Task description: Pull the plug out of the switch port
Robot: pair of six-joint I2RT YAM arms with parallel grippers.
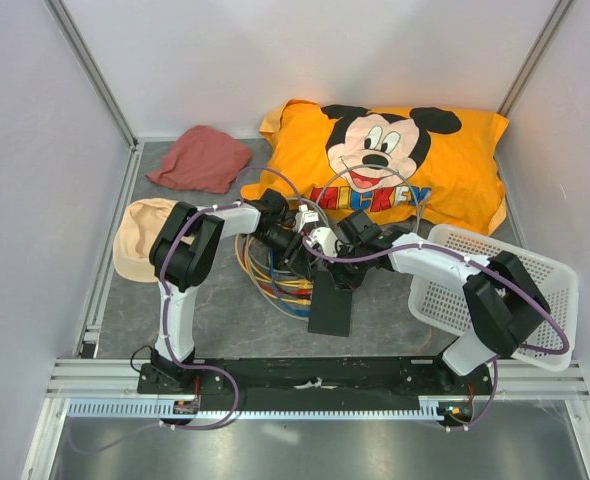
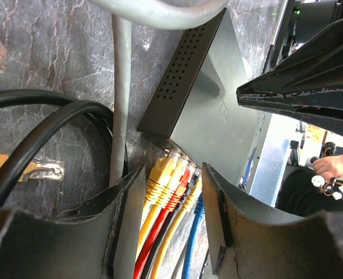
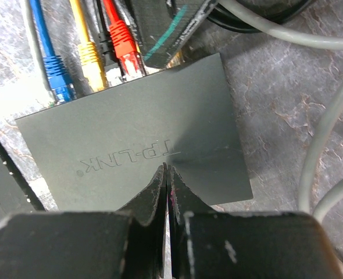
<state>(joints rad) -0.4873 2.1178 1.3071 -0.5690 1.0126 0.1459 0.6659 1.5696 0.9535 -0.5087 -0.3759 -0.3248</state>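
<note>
The switch (image 1: 330,308) is a flat black box on the table between the arms; it also shows in the left wrist view (image 2: 212,110) and, marked TP-LINK, in the right wrist view (image 3: 131,145). A row of plugs sits in its ports: yellow (image 2: 160,174), red (image 2: 180,183) and blue (image 2: 198,209). My left gripper (image 2: 171,192) is open, its fingers on either side of the plug row. My right gripper (image 3: 167,170) is shut, its tips just above the switch's top. In the top view the left gripper (image 1: 300,245) and the right gripper (image 1: 347,262) meet over the switch.
An orange Mickey pillow (image 1: 395,160) lies behind, a red cloth (image 1: 200,158) at back left, and a beige object (image 1: 140,235) at left. A white mesh basket (image 1: 495,290) stands right. Coloured cables (image 1: 270,280), a grey cable (image 2: 120,87) and a black cable (image 2: 43,122) lie around the switch.
</note>
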